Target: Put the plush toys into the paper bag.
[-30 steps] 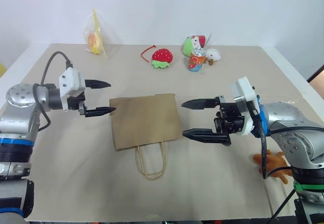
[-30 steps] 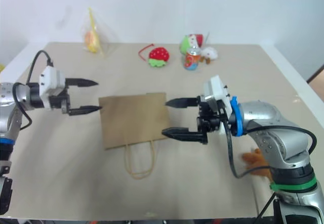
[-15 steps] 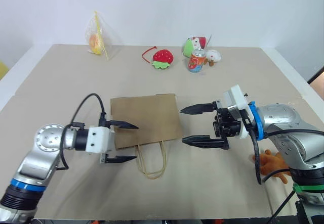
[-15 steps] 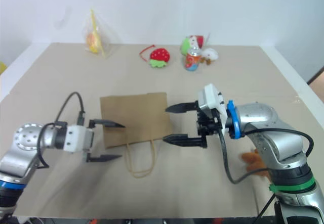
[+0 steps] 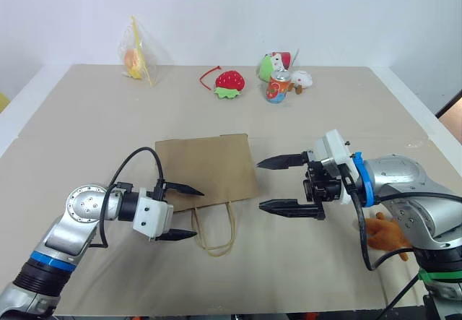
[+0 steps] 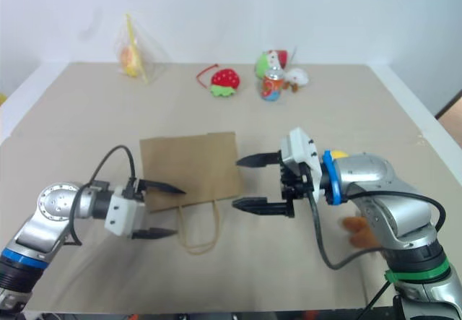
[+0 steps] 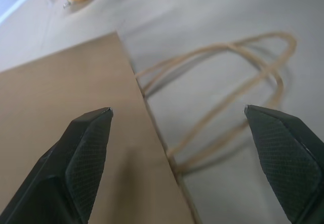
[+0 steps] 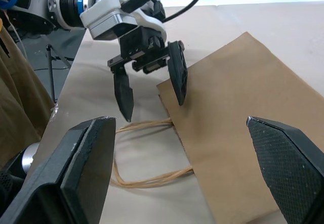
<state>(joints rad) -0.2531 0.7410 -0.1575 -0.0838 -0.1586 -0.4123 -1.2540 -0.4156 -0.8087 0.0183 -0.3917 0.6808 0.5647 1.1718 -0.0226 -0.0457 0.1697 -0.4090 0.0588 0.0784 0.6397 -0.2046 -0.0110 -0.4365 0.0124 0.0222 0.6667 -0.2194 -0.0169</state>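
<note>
Paper bag (image 5: 208, 169) flat at table centre

Left gripper (image 5: 183, 212) stood wide open at the bag's 7 o'clock corner; right gripper (image 5: 278, 185), wide open, at its 3 o'clock. No legible writing.

Silver arms, white wrists, black two-fingered pincers

Each arm has rounded, silver-grey metal segments with a blue ring at a joint; the right arm also wears a green band lower down. A white block sits behind the left pincer (image 5: 179, 213) and the right pincer (image 5: 280, 185). The long, tapering black fingers (image 7: 86, 148) have cross-hatched inner faces. Black cables loop along both forearms.
</note>
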